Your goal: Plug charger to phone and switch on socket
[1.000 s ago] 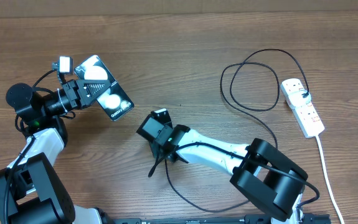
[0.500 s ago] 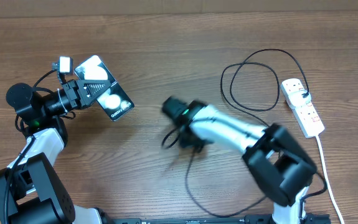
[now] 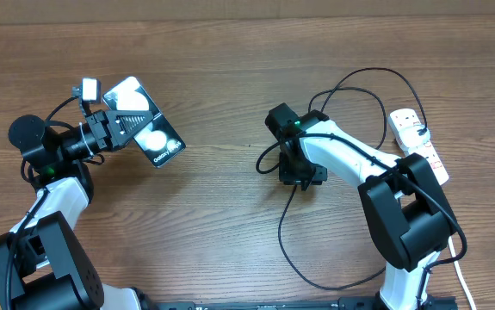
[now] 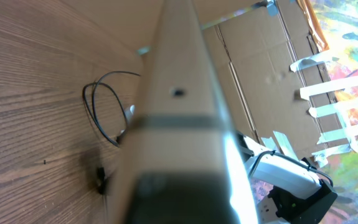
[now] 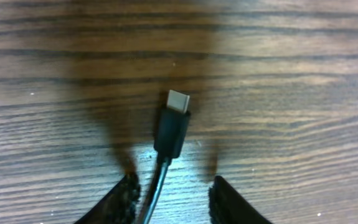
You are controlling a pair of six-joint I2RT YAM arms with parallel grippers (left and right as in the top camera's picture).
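My left gripper [image 3: 120, 126] is shut on the black phone [image 3: 144, 121] and holds it tilted above the table's left side; in the left wrist view the phone's edge [image 4: 179, 124] fills the frame, blurred. The black charger cable [image 3: 283, 232] loops across the right half of the table from the white socket [image 3: 419, 148]. My right gripper [image 3: 300, 172] hovers over the table at centre right. Its jaws stand open in the right wrist view. The charger's connector [image 5: 172, 127] lies on the wood just ahead of the fingertips [image 5: 121, 200], and its cable runs back between them.
The socket's white cord [image 3: 454, 241] trails down the right edge of the table. A cardboard wall [image 4: 259, 56] stands at the far side of the table. Bare wood [image 3: 221, 77] lies between the two arms.
My right arm has swung from the table's middle to centre right, dragging the cable along, and its jaws have opened. The left arm and the phone have not moved.
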